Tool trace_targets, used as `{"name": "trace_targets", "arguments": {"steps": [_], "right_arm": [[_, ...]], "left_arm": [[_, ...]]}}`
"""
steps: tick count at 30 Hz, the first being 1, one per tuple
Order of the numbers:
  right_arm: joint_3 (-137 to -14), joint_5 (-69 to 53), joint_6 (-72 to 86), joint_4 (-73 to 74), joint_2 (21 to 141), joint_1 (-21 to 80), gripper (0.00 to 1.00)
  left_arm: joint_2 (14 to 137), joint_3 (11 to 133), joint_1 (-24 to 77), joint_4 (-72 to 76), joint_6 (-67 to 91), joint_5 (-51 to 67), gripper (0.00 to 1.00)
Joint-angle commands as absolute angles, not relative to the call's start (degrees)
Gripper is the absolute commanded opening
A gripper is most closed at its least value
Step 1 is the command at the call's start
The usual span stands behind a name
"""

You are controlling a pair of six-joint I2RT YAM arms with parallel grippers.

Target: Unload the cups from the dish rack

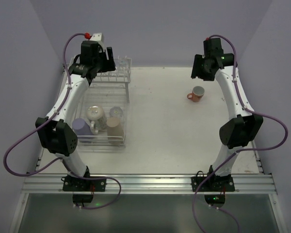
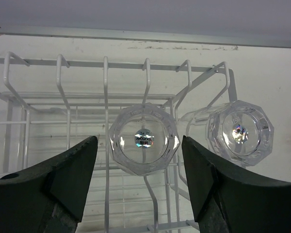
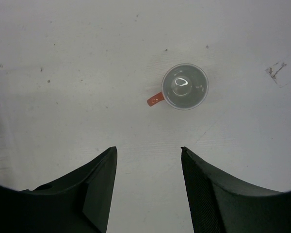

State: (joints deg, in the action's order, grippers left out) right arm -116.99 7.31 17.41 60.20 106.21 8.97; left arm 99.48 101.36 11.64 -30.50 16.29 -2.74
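Over the white table (image 1: 160, 126), the left gripper (image 2: 139, 143), spread, frames a clear faceted glass (image 2: 144, 121) on the white wire rack (image 2: 105, 73), which it likely must advance onto and pinch.

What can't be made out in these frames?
- Top view: the left arm hides most of the white wire dish rack's upper shelf.
- Top view: the small greyish item behind the tan tumbler is too small to identify.
- Left wrist view: the rack's lower basket, out of frame.
- Right wrist view: the outer wall of the salmon-handled mug, hidden by its own rim.
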Motion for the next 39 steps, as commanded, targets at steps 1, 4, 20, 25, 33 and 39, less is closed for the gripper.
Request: {"name": "trace_targets", "arguments": {"steps": [1,4,20,25,33,39], "right_arm": [[-117.1,6.0,16.3,59.6,103.4,9.2,0.58],[-117.0,5.7,16.3,59.3,103.1,9.3,0.58],[-119.6,6.9,16.4,59.5,104.3,13.0,0.59],[-120.0,11.4,16.5,55.9,102.2,17.7,0.99],[-114.6,-10.1,22.2,44.4,97.5,18.1,0.99],[-111.7,-30.6,28.7,35.5,97.6,18.5,0.99]], "left_arm": [[100.1,102.6,11.0,-28.1,17.2,-1.8,0.74],[100.1,102.4,10.8,-27.7,17.5,-1.8,0.72],[96.5,101.5,8.5,-24.9,18.9,-0.4,0.0],[92.9,102.4,7.7,-23.6,18.5,-0.3,0.0],[89.2,104.3,7.2,-25.8,18.4,2.3,0.0],[82.5,101.2,7.2,-25.2,19.4,5.8,0.0]]}}
